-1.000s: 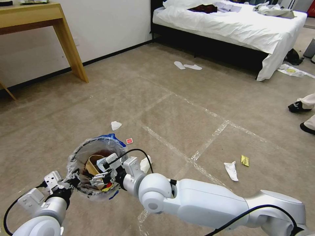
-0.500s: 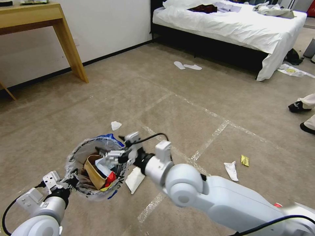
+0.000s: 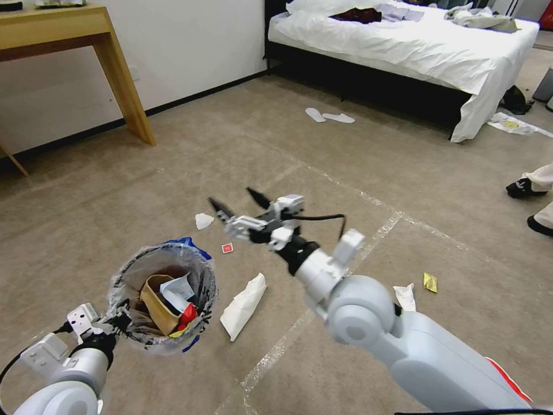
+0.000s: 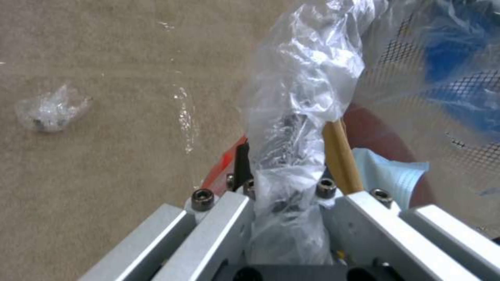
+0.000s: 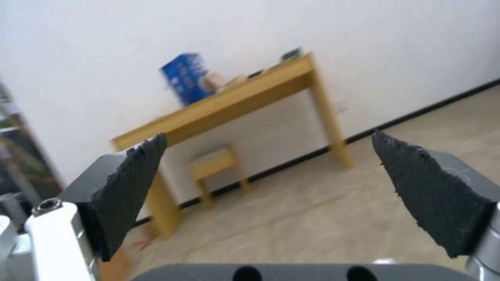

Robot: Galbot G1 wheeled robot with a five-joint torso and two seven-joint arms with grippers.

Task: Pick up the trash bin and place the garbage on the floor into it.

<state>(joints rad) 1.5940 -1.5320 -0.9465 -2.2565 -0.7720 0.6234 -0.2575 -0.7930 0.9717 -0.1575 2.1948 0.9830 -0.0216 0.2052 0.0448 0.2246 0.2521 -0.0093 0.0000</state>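
- Your floor (image 3: pixel 144 190) has litter on it: a white paper (image 3: pixel 244 305) lies just beside the bin.
- Your bin (image 3: pixel 201 276) hangs above the carpet, rim clamped by your left gripper (image 3: pixel 115 321).
- Your right gripper (image 3: pixel 233 206) is raised, fingers apart, empty.

bright, even light; blurred wrist views

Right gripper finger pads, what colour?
Black, rough-textured pads on the open right gripper; the right wrist view shows them best.
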